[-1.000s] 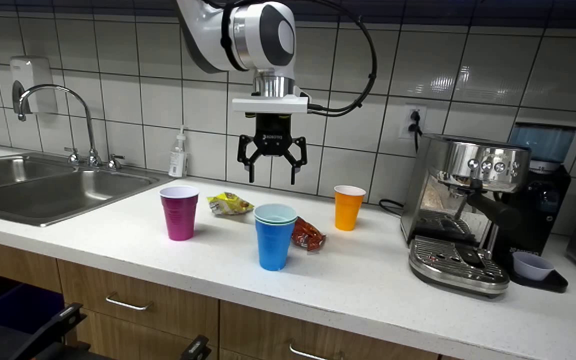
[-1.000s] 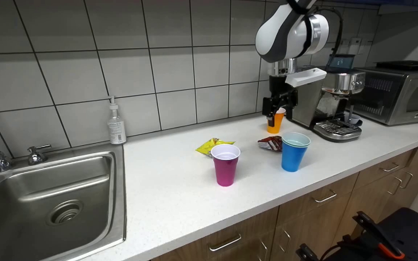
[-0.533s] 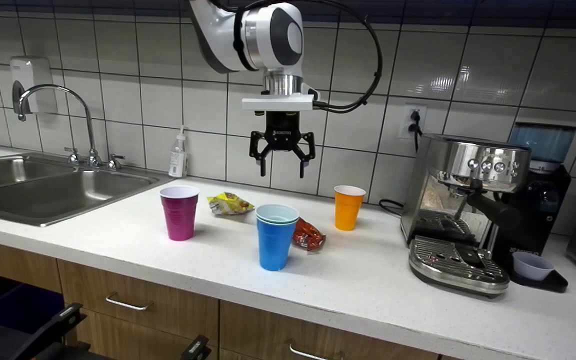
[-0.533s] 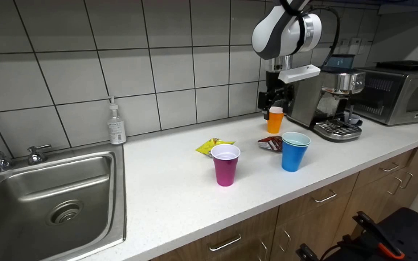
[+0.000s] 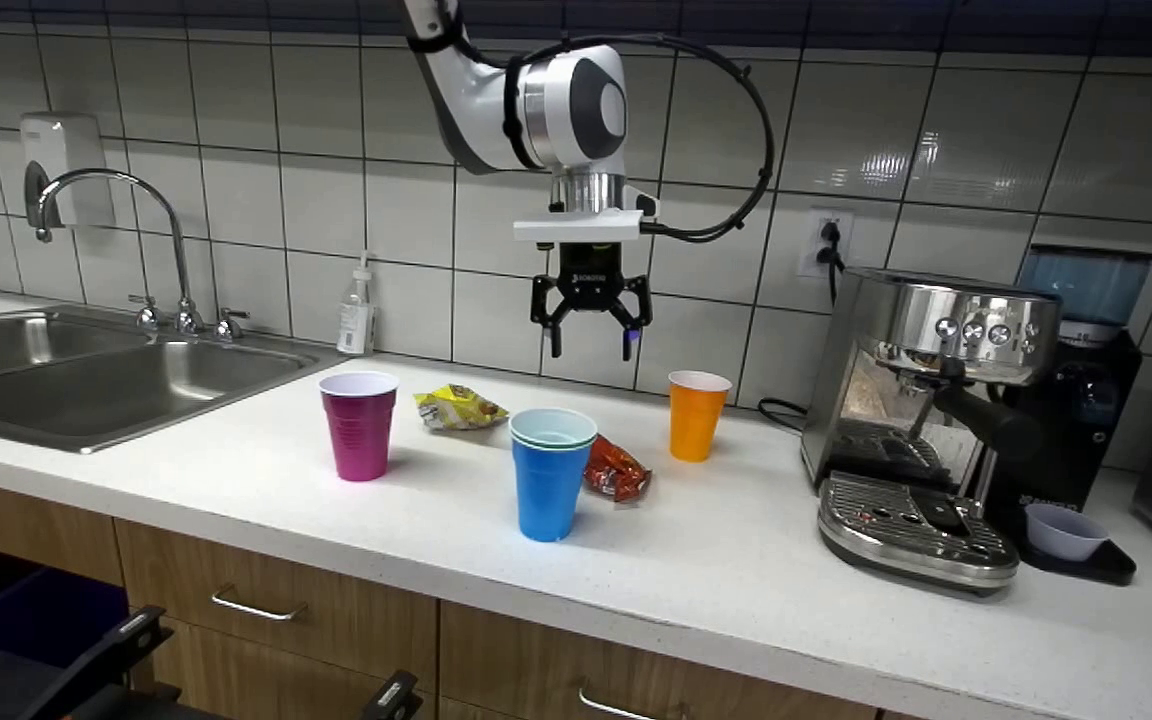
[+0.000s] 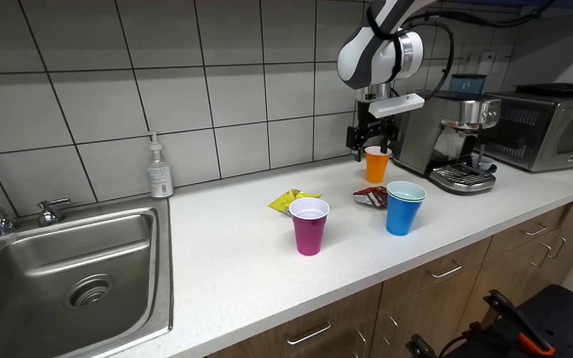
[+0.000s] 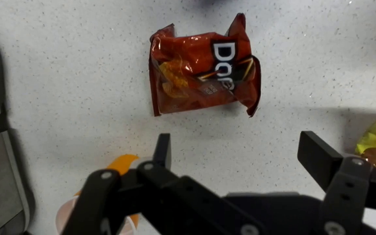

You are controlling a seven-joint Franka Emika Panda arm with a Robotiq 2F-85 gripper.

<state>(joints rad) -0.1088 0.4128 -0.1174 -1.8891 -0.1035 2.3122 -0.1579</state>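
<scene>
My gripper (image 5: 592, 352) is open and empty, hanging above the counter near the tiled wall. In the wrist view its fingers (image 7: 233, 140) are wide apart with bare counter between them. A red Doritos bag (image 7: 204, 71) lies just ahead of the fingertips there; it also shows behind the blue cup in an exterior view (image 5: 618, 470). An orange cup (image 5: 698, 415) stands upright near the wall; the wrist view shows it partly hidden behind a finger (image 7: 122, 163). A blue cup (image 5: 548, 490) with pale green rims inside and a magenta cup (image 5: 360, 430) stand upright. A yellow bag (image 5: 459, 408) lies behind the magenta cup.
A steel espresso machine (image 5: 921, 430) and a grinder (image 5: 1086, 370) stand beyond the orange cup. A microwave (image 6: 550, 129) is farther along. A sink (image 6: 82, 268), faucet (image 5: 181, 250) and pump bottle (image 6: 159, 171) are at the opposite end. The tiled wall (image 6: 237, 99) runs behind.
The open gripper has moved sideways toward the orange cup in an exterior view, rising slightly and then dipping a little. The cups and bags have not moved.
</scene>
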